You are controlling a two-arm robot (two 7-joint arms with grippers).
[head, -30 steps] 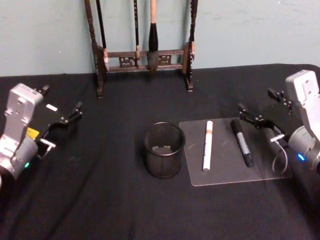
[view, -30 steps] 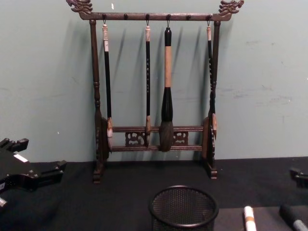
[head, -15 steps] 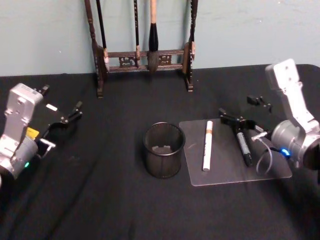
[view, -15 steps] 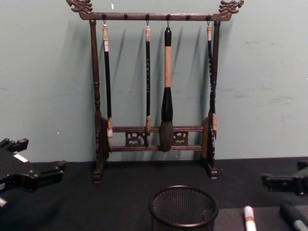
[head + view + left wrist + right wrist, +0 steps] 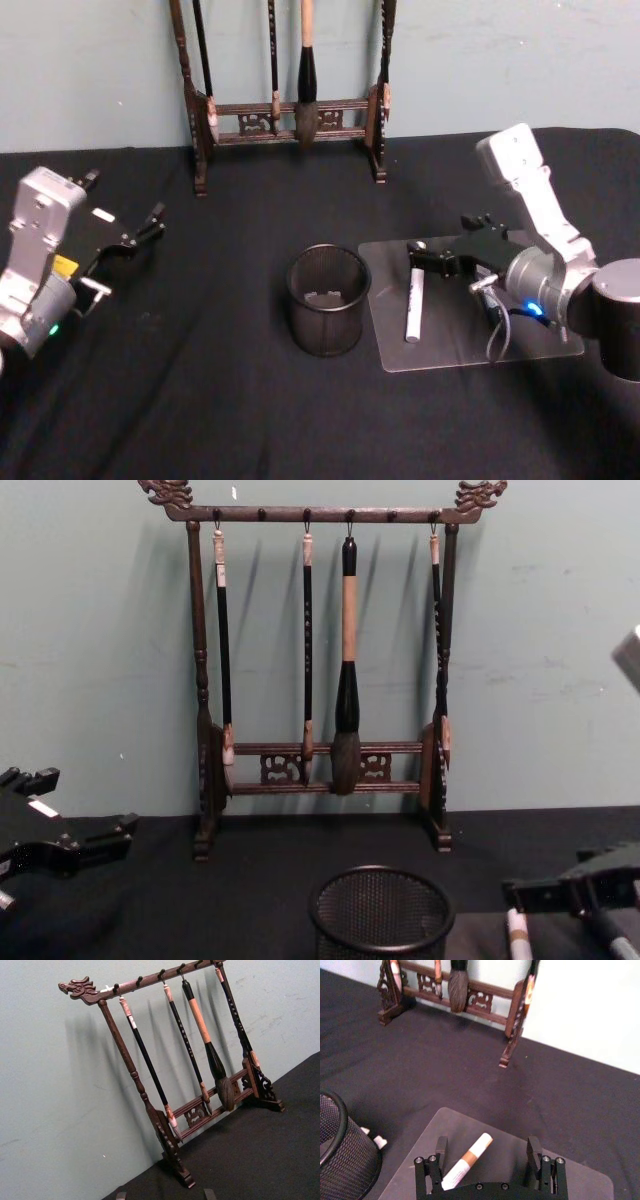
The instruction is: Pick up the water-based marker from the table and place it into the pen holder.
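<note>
The water-based marker (image 5: 412, 310), white with a tan band, lies on a clear mat (image 5: 545, 340) right of the pen holder (image 5: 327, 300), a black mesh cup. My right gripper (image 5: 428, 258) hovers open over the marker's far end. In the right wrist view the marker (image 5: 467, 1160) lies between the spread fingers of that gripper (image 5: 487, 1149), closer to one of them, with the pen holder (image 5: 340, 1160) off to one side. From the chest I see the right gripper (image 5: 545, 885) just above the marker (image 5: 518, 932). My left gripper (image 5: 125, 197) rests open at the far left.
A dark wooden brush rack (image 5: 290, 110) with hanging brushes stands at the back against the wall. A black marker (image 5: 615, 945) lies on the mat under my right arm. Black cloth covers the table.
My right gripper has swung left across the mat, from beyond the black marker to above the white marker's far end. The left arm has stayed still.
</note>
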